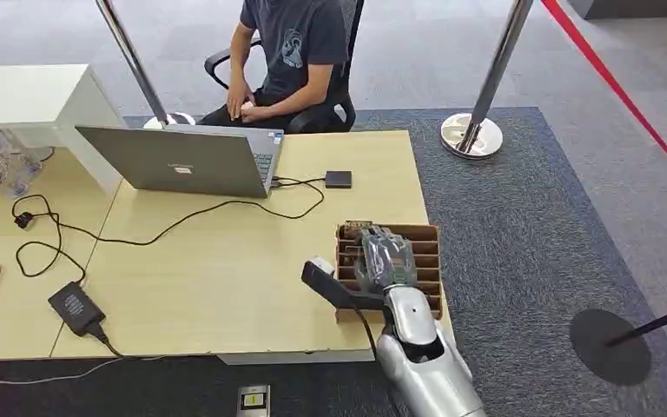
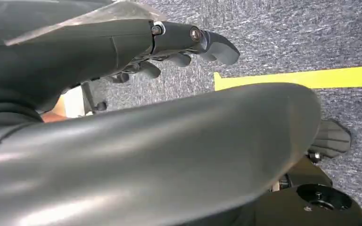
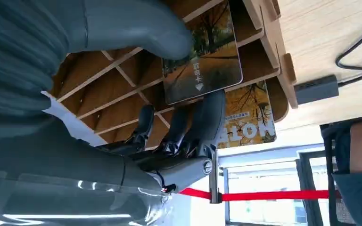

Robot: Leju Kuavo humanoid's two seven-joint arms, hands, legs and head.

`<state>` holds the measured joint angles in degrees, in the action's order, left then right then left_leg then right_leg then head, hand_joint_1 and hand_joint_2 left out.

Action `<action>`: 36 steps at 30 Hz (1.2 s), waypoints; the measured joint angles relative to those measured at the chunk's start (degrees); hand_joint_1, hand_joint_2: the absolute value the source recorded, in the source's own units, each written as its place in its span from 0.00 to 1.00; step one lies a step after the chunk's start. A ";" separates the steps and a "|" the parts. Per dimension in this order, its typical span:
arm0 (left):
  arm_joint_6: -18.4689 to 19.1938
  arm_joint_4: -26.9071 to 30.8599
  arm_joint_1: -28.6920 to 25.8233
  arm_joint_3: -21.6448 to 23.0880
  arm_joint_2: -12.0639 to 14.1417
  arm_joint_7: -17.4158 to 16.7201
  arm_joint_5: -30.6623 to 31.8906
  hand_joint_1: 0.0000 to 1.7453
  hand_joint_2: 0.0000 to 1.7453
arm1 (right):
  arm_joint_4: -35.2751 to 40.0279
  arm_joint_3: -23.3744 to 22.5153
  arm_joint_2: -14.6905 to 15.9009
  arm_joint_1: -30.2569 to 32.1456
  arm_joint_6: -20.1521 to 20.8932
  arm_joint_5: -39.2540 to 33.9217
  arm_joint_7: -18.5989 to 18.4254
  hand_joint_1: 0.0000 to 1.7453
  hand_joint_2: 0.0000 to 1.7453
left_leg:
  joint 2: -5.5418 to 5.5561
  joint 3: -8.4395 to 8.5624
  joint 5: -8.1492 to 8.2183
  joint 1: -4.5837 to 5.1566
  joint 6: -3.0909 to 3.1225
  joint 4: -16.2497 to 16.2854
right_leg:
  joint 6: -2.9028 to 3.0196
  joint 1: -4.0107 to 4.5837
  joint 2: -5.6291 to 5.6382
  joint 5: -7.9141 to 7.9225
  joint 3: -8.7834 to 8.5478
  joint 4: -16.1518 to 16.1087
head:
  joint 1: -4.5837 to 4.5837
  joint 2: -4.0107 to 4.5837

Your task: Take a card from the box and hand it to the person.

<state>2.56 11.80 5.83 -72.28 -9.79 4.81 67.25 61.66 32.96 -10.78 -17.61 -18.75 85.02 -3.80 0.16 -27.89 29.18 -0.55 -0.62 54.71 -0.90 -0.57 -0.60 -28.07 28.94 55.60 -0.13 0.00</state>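
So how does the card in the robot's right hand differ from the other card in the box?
The held card is pinched by the right hand and lifted over the box; the other card is untouched, partly hidden behind it. The held card's print is small, the other's lettering large. Both show autumn trees.

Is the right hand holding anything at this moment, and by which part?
Yes: the right hand pinches a card between thumb and fingers at its lower end, over the box.
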 joint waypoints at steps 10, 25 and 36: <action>0.00 0.00 -0.01 0.00 0.00 0.07 -0.11 0.00 0.00 | 0.59 0.98 1.01 0.29 -0.15 -0.16 0.37 0.55 1.00 | 0.00 -0.01 0.00 0.00 0.00 0.00 | 0.00 0.00 0.00 0.00 0.00 0.00 | 0.00 0.02; 0.00 0.00 0.00 0.00 -0.02 0.07 0.17 0.00 0.00 | 0.59 1.47 1.40 0.19 -1.49 -1.25 -0.33 0.75 1.00 | 0.00 0.02 0.00 0.00 0.00 0.00 | 0.00 0.00 0.00 0.00 -0.02 0.00 | 0.00 0.00; 0.00 0.00 0.00 0.00 -0.02 0.07 0.22 0.00 0.00 | 0.59 1.47 1.33 0.18 -1.44 -1.09 -0.59 0.79 1.00 | 0.00 0.02 -0.01 0.00 0.00 0.00 | 0.00 0.00 0.00 0.01 -0.03 -0.01 | 0.00 0.02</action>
<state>2.56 11.80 5.83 -72.28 -9.81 4.87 67.47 62.25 34.42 -9.44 -17.42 -20.20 83.93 -4.39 0.16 -27.87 29.18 -0.55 -0.62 54.71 -0.90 -0.57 -0.60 -28.06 28.90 55.60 -0.13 0.02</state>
